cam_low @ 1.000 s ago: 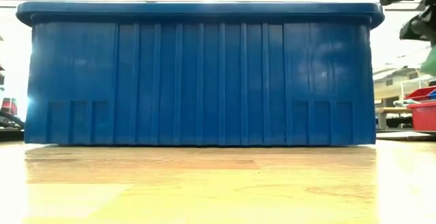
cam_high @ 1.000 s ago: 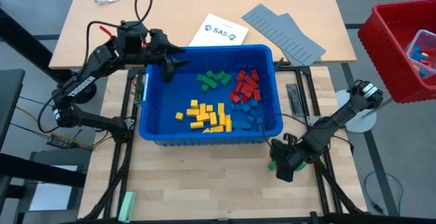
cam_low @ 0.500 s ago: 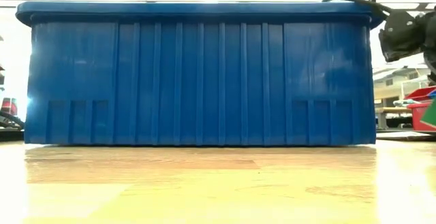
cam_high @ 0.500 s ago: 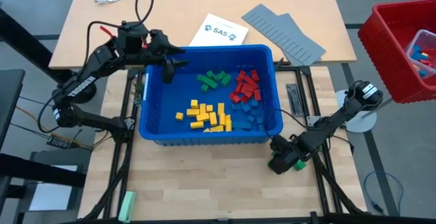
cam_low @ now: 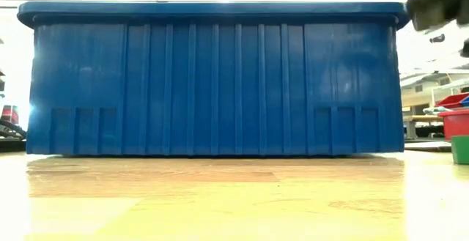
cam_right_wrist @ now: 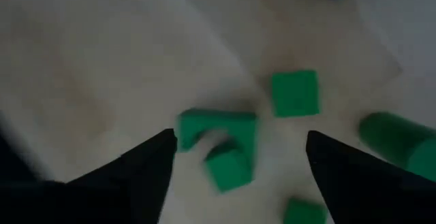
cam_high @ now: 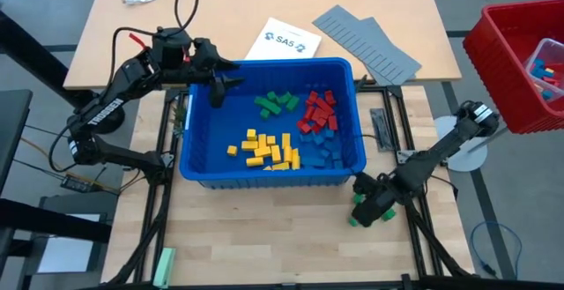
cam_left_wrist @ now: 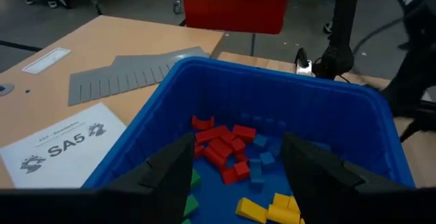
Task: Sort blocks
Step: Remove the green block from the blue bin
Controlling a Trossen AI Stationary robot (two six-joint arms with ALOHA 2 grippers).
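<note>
A blue bin point(cam_high: 188, 140) holds blocks in groups: green point(cam_high: 276, 103), red point(cam_high: 319, 109), blue point(cam_high: 322, 146) and yellow point(cam_high: 269, 149). My left gripper point(cam_high: 218, 92) hangs open over the bin's far left corner point(cam_left_wrist: 237, 142), touching nothing. My right gripper point(cam_high: 366, 209) is outside the bin, low over the table near its front right, and stands open point(cam_right_wrist: 240, 139). Several loose green blocks point(cam_right_wrist: 218, 146) point(cam_right_wrist: 295, 93) lie flat on the wood below and around it. One green block point(cam_low: 460, 149) also shows on the table at the low view's right edge.
A red bin point(cam_high: 515, 61) with more bricks stands off the table's right side. Grey ridged panels point(cam_high: 366, 39) and a printed sheet point(cam_high: 282, 40) lie behind the blue bin. A pale green bar point(cam_high: 165, 262) lies at the front left. The blue bin's front wall point(cam_low: 220, 80) fills the low view.
In the low view a green block that hung in the air beside my right gripper has come down and now rests on the table. My right gripper has stayed at the front right of the bin and is at about the same height.
</note>
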